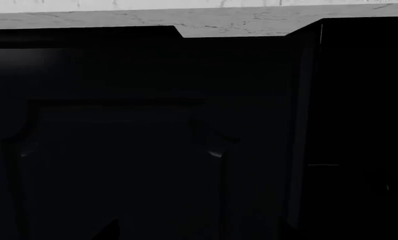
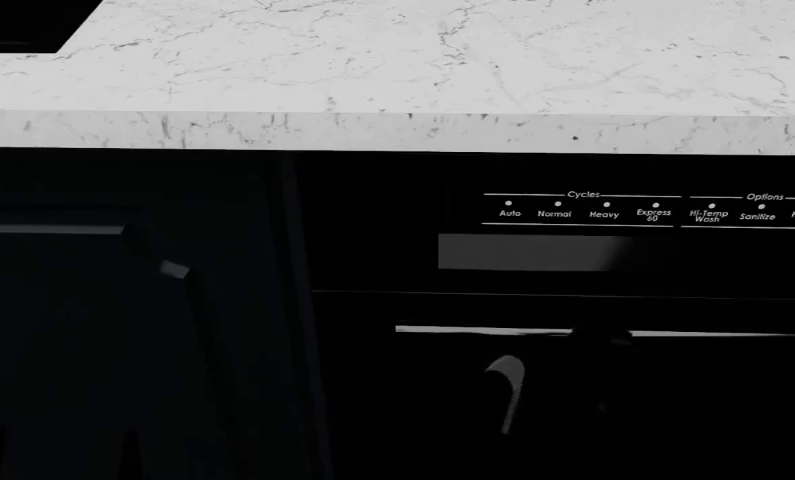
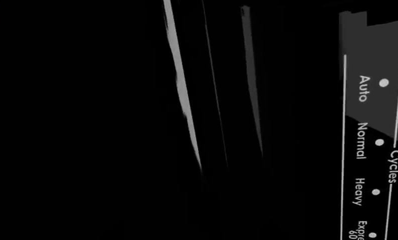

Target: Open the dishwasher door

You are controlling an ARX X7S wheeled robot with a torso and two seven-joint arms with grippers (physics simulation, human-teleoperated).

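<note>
The dishwasher door (image 2: 717, 400) is a glossy black panel under the control strip (image 2: 584, 212) with its white "Cycles" and "Options" labels. Its thin silver bar handle (image 2: 477, 329) runs across the door's top. My right gripper (image 2: 600, 338) is a dark shape that covers a short stretch of that bar; its jaws are lost in the black. In the right wrist view the handle (image 3: 182, 90) shows as a bright strip close by, next to the labels (image 3: 376, 145). My left gripper (image 1: 202, 231) faces a cabinet door (image 1: 118, 165), fingertips (image 1: 110, 231) wide apart and holding nothing.
A white marble countertop (image 2: 437, 70) overhangs the dishwasher and the cabinet; its edge (image 1: 219, 22) also shows in the left wrist view. A black cooktop corner (image 2: 10, 25) sits at the far left. A panelled black cabinet door (image 2: 50, 330) stands left of the dishwasher.
</note>
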